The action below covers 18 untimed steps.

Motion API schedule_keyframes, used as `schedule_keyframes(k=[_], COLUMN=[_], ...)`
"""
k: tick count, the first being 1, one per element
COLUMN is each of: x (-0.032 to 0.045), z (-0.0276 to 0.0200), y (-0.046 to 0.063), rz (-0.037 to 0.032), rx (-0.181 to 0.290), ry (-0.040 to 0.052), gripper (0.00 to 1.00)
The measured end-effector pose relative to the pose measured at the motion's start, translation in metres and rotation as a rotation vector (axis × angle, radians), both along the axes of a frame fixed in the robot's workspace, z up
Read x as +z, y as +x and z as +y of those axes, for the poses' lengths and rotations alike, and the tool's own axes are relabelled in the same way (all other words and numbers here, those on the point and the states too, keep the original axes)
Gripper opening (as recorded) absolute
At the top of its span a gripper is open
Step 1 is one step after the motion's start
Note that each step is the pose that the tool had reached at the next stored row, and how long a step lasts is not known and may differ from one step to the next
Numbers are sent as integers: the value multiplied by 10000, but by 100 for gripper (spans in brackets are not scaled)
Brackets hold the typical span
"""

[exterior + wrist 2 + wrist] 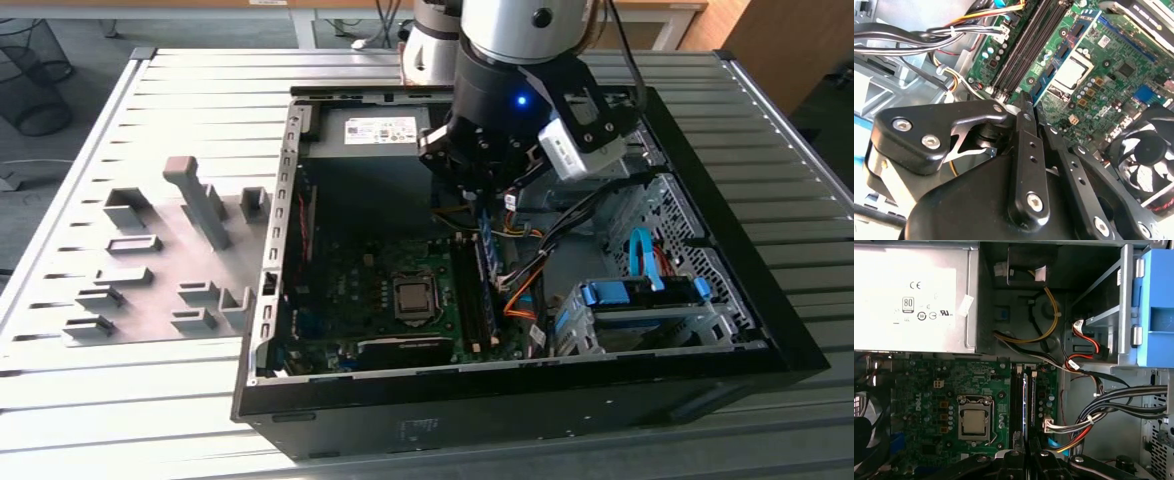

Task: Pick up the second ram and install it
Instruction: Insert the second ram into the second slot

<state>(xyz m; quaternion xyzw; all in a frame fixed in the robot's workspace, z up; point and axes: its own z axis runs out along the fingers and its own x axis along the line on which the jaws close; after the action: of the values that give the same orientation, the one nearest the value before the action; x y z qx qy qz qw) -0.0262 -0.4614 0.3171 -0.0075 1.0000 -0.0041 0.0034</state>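
My gripper hangs inside the open computer case, over the memory slots to the right of the processor socket in the exterior view. Its black fingers stand close together, shut on the second ram, a thin blue-green stick seen edge-on along the slots. In the exterior view the stick shows as a blue strip just below the gripper body. I cannot tell whether its contact edge touches a slot. The second wrist view shows the fingers from behind, above the slots.
The power supply sits in the case's far left corner. Bundled cables run beside the slots, toward the blue drive cage. The processor socket and a fan lie on the other side. Grey holder blocks stand outside the case.
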Motion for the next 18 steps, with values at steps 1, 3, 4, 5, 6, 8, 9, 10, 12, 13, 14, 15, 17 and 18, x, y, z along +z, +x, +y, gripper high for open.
schedule_keyframes(k=[1,3,4,5,6,8,9,10,12,13,14,15,17,18], x=[-18,-53,-72,-90,-109,-146,-164,-181,-218,-236,-247,-249,-249,-251], z=[0,0,0,0,0,0,0,0,0,0,0,0,0,0], y=[0,1,5,9,15,25,26,27,28,29,29,29,28,28], rz=[0,2,3,3,4,3,4,3,6,9,10,15,19,18], rx=[94,198,203,204,203,199,198,198,197,199,198,198,198,199], ry=[0,-1,0,1,-1,1,1,1,-1,0,1,0,-3,0], gripper=[14,14,14,14,14,14,14,14,14,14,14,14,14,14])
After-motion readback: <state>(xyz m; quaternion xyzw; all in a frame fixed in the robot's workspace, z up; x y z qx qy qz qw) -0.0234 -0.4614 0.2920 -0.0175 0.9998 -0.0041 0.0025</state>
